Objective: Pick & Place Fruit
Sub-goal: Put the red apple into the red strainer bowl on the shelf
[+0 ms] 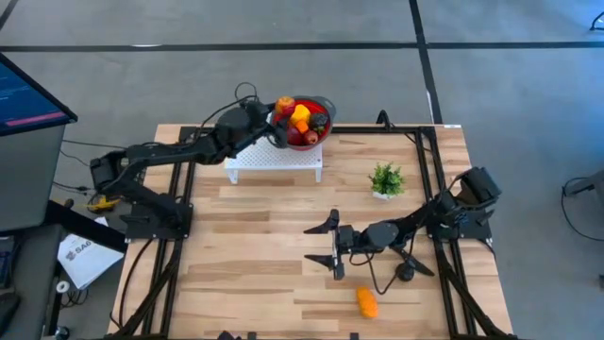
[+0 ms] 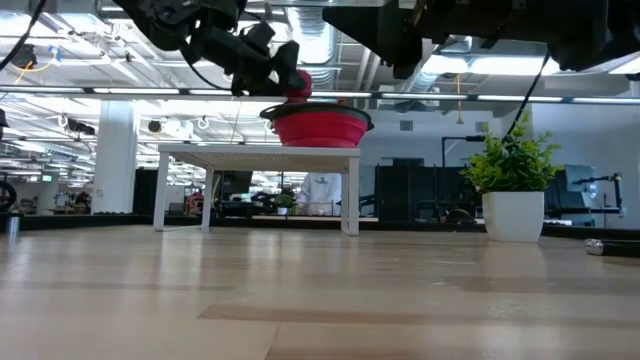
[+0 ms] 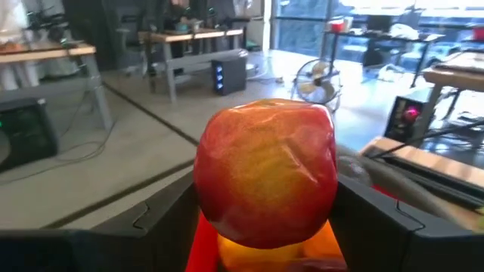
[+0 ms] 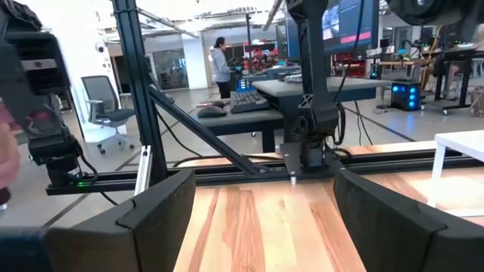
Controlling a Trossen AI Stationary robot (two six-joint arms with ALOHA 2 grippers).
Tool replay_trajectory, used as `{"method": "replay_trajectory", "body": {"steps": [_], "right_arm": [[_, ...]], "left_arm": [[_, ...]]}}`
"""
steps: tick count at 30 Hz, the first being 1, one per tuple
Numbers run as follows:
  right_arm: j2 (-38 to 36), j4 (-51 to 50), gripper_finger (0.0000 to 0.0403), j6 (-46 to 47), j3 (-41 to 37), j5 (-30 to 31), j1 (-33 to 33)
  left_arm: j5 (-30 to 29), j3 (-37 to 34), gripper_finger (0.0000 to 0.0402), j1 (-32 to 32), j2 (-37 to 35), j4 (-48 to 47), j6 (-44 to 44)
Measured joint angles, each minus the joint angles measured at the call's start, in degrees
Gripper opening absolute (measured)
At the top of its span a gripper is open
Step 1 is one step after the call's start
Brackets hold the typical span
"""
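Observation:
My left gripper (image 1: 278, 115) reaches over the near-left rim of a red bowl (image 1: 326, 130) that stands on a small white stand (image 1: 274, 162) at the table's far side. It is shut on a red-and-yellow apple-like fruit (image 3: 265, 170). In the low view the fruit (image 2: 297, 82) hangs just above the bowl (image 2: 318, 127). Several orange, red and dark fruits (image 1: 304, 121) lie in the bowl. One orange fruit (image 1: 366, 301) lies on the table near its near edge. My right gripper (image 1: 327, 246) hovers open over the table's middle, pointing left, with nothing between its fingers (image 4: 162, 208). My left gripper pinches the red-and-yellow fruit across its widest part (image 3: 208, 181), one finger (image 3: 155, 219) on each side. It comes slanting from the table's left and above. The fruit is lifted clear, just above the bowl's fruits.
A small green plant in a white pot (image 1: 386, 179) stands right of the white stand. Black frame rails (image 1: 429, 189) run along the table's left and right sides. Bare wood lies between the stand and the near edge. A monitor (image 1: 28, 99) stands off the table's left.

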Motion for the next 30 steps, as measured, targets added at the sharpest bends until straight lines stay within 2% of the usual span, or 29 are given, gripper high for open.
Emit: {"method": "replay_trajectory", "body": {"steps": [6,18,21,30], "right_arm": [[0.0,-0.7,0.0308,0.0,0.0,-0.1,1.1],[0.0,-0.7,0.0308,-0.1,-0.1,-0.1,1.4],[0.0,-0.7,0.0308,-0.1,-0.1,-0.1,1.4],[0.0,-0.7,0.0308,0.7,-0.1,-0.1,1.4]], "left_arm": [[-2.8,0.1,0.0257,0.5,0.3,-0.2,-0.5],[-2.3,0.1,0.026,1.0,0.3,-2.7,-1.9],[-0.6,0.1,0.0273,1.0,0.3,-3.3,-1.9],[-0.6,0.1,0.0318,1.0,0.3,-5.0,-2.0]]}}
